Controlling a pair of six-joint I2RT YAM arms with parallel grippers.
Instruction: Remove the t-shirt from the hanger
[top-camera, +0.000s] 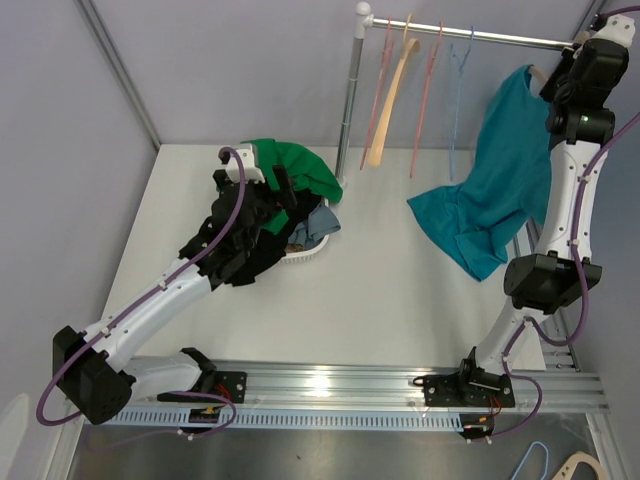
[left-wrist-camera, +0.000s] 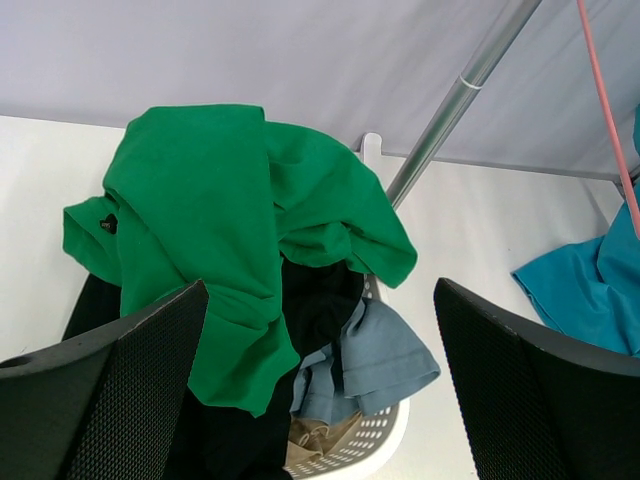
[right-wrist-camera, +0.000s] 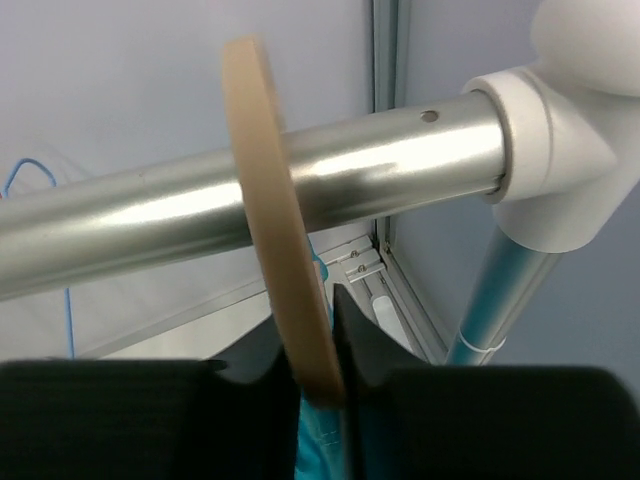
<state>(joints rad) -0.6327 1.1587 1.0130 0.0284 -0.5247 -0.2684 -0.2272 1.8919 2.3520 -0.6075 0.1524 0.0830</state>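
Observation:
A teal t-shirt (top-camera: 490, 200) hangs from a tan wooden hanger (right-wrist-camera: 280, 260) hooked over the metal rail (right-wrist-camera: 200, 200) at the far right; its lower part drapes onto the table. My right gripper (right-wrist-camera: 320, 370) is shut on the hanger's hook just below the rail; in the top view it sits at the rail's right end (top-camera: 575, 60). A strip of teal cloth (right-wrist-camera: 322, 440) shows between its fingers. My left gripper (left-wrist-camera: 320, 400) is open and empty, hovering over a white laundry basket (left-wrist-camera: 380, 445) with a green shirt (left-wrist-camera: 210, 220) on top.
Empty pink, tan and blue hangers (top-camera: 400, 90) hang on the rail left of the t-shirt. The rack's upright pole (top-camera: 350, 100) stands behind the basket (top-camera: 305, 255), which holds black, grey-blue and beige clothes. More hangers (top-camera: 560, 465) lie below the table's front rail.

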